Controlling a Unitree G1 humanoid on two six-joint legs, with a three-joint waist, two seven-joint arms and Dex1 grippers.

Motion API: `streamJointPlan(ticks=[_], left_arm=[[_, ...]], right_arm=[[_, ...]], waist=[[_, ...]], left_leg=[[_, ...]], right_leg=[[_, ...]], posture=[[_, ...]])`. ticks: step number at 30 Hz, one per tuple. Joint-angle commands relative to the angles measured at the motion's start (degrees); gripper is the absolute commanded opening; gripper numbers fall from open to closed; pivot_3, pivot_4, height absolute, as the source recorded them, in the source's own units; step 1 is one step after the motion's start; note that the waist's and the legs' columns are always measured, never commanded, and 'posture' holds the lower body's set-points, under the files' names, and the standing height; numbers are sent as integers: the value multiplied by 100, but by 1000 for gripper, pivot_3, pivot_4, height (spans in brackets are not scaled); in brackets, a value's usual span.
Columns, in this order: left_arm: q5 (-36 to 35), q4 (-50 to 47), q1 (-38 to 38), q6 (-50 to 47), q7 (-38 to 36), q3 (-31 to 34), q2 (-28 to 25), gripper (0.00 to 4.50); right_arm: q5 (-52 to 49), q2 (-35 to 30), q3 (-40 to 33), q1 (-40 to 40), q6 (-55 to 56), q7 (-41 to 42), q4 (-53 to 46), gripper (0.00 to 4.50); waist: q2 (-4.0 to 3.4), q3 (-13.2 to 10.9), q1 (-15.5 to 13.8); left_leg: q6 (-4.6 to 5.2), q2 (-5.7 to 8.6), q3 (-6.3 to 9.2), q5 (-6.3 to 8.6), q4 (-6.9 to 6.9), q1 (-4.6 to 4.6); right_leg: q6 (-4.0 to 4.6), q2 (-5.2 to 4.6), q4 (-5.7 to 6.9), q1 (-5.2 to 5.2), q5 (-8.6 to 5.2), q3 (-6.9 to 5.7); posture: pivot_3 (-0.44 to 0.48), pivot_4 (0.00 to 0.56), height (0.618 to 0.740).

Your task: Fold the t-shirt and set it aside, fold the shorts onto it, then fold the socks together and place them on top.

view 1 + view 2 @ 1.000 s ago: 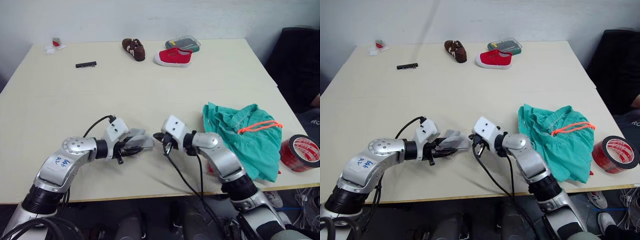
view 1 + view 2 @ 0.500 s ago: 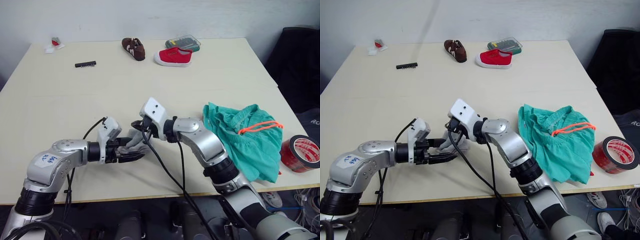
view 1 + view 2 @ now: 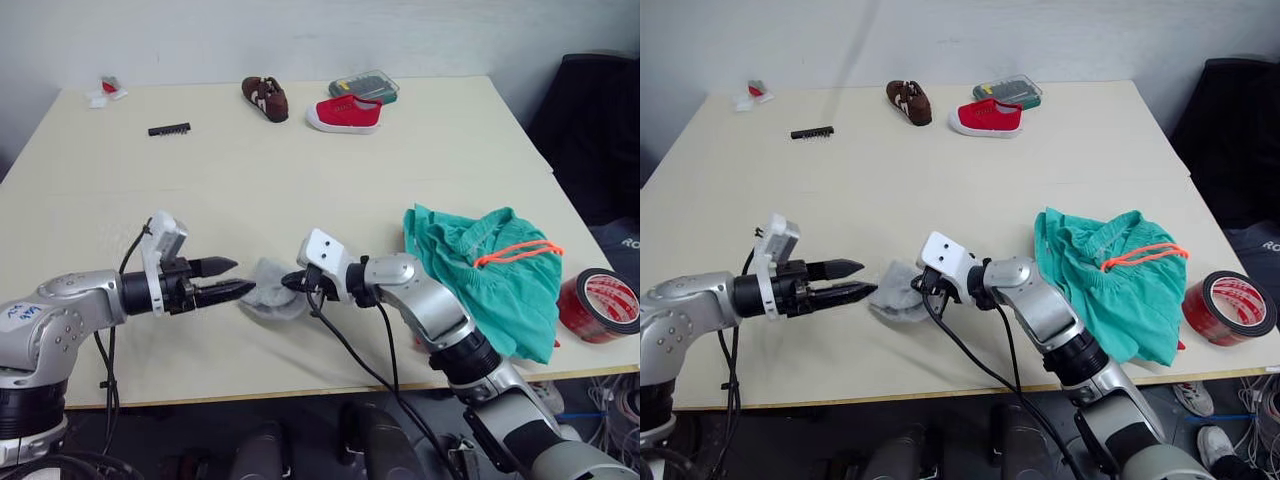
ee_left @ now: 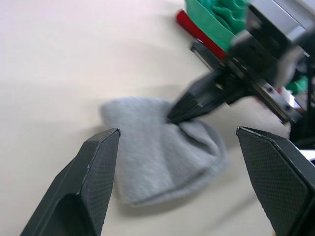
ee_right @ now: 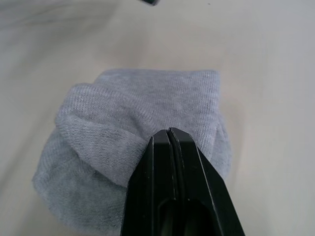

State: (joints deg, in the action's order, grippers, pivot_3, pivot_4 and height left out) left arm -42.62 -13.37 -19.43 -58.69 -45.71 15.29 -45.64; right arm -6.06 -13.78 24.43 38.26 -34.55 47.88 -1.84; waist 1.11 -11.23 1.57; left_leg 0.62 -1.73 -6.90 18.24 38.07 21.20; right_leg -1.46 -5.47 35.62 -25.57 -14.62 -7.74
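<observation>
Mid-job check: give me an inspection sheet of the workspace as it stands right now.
Surface: cream table, bare in the middle.
Job's things: grey socks bunched between the grippers; teal shorts crumpled at the robot's right, a red edge beneath them.
Clutter: brown shoe, red shoe, clear case, black comb, small packet, red tape roll.
Grippers: left gripper open, just short of the socks; right gripper shut on nothing, its tips against the socks.
Cables: black leads hang off both wrists.
Surroundings: pale wall; dark chair at right.
</observation>
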Motion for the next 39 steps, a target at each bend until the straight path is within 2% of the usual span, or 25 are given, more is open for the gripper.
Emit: streamJointPlan(ticks=[1, 10, 11, 18, 24, 30, 34, 37, 39], left_arm=[[491, 341, -433, 598, 34, -444, 90, 3076], [1990, 986, -750, 2198, -811, -2198, -31, 182], [2223, 1071, -747, 2430, -872, -2361, -77, 13], [2725, 1402, -885, 2893, -918, -2609, 144, 13], [2898, 1551, -842, 3069, -1000, -2618, 276, 13], [3030, 1701, -834, 3222, -977, -2584, 389, 13], [3084, 1732, -814, 3288, -959, -2566, 421, 13], [3083, 1818, -802, 3530, -1026, -2470, 405, 13], [3049, 1814, -783, 3558, -1091, -2427, 375, 13]], right_arm=[[-93, 35, -63, -9, 272, 64, -145, 0], [31, -46, -129, -51, 570, -28, -93, 0], [31, -49, -150, -47, 584, -48, -92, 0], [-257, 130, -209, 148, 342, 27, -237, 0], [144, 213, 254, 221, 417, 4, 361, 0], [218, -392, 406, -128, 320, 419, -74, 0], [9, -801, 202, -546, 178, 570, -688, 0], [-973, -990, -773, -1017, -749, 613, -1523, 0], [-1555, -910, -1351, -1121, -1732, 401, -1720, 0]], waist=[[1, 0, -17], [1, 0, 17], [0, 0, 19], [1, 0, -2], [1, 1, 1], [4, 2, -21], [8, 6, -31], [8, 5, -42], [8, 5, -59]], left_leg=[[0, 2, 0, 0, 0, 0], [0, -2, -12, 1, -3, 7], [0, -3, -12, 1, -3, 7], [4, -2, -13, 0, 0, 2], [6, -1, -12, -1, 2, 0], [13, 2, -10, -1, 7, 0], [19, 3, -6, 3, 8, -4], [19, 1, -6, 3, 8, -7], [18, 0, -1, 3, 7, -3]], right_leg=[[0, -1, 1, 0, 0, 0], [-1, 7, 6, -4, 0, 0], [0, 8, 6, -4, 0, 0], [0, 2, -2, -3, 0, 3], [0, 1, 16, -2, 0, 2], [0, -3, 22, 3, 0, 0], [-1, -5, 1, 9, 1, 0], [-1, -4, 4, 8, 1, -1], [-1, -4, 4, 6, 1, -4]], posture=[[0, 150, 740], [0, 150, 740], [0, 150, 740], [0, 150, 740], [0, 150, 740], [0, 150, 740], [0, 150, 740], [0, 150, 740], [0, 150, 740]])
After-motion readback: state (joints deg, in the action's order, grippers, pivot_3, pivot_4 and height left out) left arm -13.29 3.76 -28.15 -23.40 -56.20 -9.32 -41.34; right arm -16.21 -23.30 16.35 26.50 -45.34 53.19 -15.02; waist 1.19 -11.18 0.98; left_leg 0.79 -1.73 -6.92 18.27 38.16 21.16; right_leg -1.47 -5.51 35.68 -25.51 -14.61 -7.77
